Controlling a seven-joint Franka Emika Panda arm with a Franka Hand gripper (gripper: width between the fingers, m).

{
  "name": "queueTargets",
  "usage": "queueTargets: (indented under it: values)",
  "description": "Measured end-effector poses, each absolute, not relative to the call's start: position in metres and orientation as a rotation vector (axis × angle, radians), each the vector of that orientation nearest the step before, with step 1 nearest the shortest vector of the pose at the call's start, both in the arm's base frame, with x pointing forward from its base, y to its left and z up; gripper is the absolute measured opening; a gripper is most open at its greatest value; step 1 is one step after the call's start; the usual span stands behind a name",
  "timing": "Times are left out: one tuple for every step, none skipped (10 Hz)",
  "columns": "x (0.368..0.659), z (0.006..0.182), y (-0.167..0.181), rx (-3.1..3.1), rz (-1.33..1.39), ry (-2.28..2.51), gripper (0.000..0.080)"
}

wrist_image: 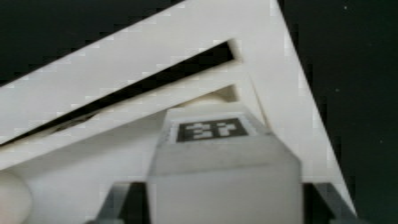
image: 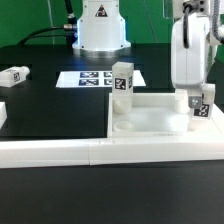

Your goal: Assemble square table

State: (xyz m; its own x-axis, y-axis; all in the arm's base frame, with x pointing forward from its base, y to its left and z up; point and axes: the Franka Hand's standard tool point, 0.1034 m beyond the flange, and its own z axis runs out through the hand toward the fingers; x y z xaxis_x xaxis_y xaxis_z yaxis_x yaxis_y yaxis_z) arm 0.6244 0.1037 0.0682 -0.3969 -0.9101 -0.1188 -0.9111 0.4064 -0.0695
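The claw point(image: 199, 103) grips a short white tagged leg point(image: 201, 109) upright at the flat white plastic square tabletop's point(image: 150, 119) right corner on the black counter point(image: 50, 105).

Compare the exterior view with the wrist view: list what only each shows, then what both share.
Only the exterior view shows the marker board, an upright leg standing at the tabletop's far corner, a loose leg lying on the black table toward the exterior view's left, and the robot's base. Only the wrist view shows the held leg's tag close up, against the tabletop's corner. Both share the gripper, that leg and the tabletop.
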Motion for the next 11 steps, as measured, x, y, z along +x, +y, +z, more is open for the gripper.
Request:
queueTargets:
  values:
    - [0.624,0.068,0.104,-1.641,0.010,2.517,0.0306]
    - [0.624,0.068,0.104,-1.641,0.010,2.516,0.0483]
    - [0.624,0.068,0.104,-1.648,0.009,2.511,0.0611]
    - [0.622,0.075,0.100,-1.718,-0.002,2.452,0.0638]
    - [0.613,0.089,0.091,-1.761,-0.009,2.406,0.0638]
    - [0.603,0.104,0.078,-1.781,-0.024,2.372,0.0647]
    - [0.600,0.115,0.068,-1.799,-0.031,2.346,0.0647]
    - [0.603,0.124,0.061,-1.807,-0.044,2.325,0.0649]
    - [0.603,0.123,0.060,-1.807,-0.045,2.326,0.0649]
    - [0.603,0.122,0.061,-1.810,-0.044,2.325,0.0649]
    - [0.603,0.122,0.061,-1.811,-0.045,2.325,0.0649]
